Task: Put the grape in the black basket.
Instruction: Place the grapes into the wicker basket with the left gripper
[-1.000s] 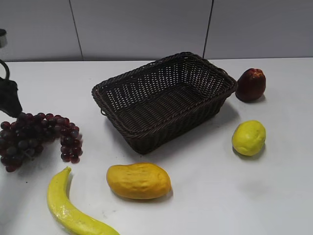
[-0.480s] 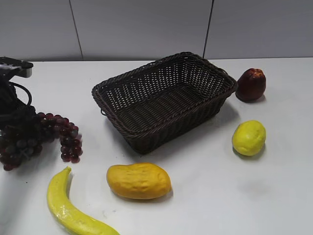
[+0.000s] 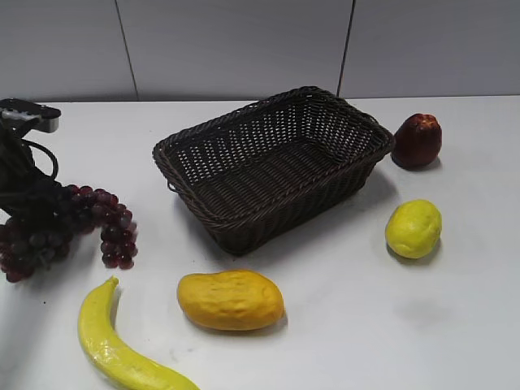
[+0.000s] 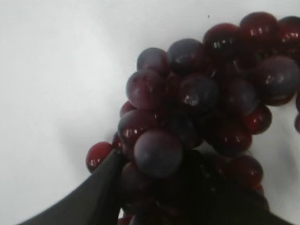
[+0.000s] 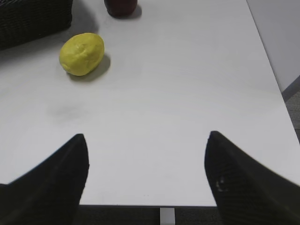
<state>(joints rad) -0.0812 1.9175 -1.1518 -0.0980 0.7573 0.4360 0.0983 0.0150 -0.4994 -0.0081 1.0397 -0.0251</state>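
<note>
White tabletop ran beneath everything, and your landmark, the black basket [image 3: 272, 162], sat on it near the middle with the grape [image 3: 69, 227] lying well apart to its left, outside it. Your left gripper [image 3: 24, 203] was down on that bunch, one dark finger [image 4: 101, 187] touching the berries in the wrist view, but you could not tell how its jaws stood. Your right gripper [image 5: 145, 173] hovered with jaws spread wide, the lemon [image 5: 82, 54] right of the basket.
</note>
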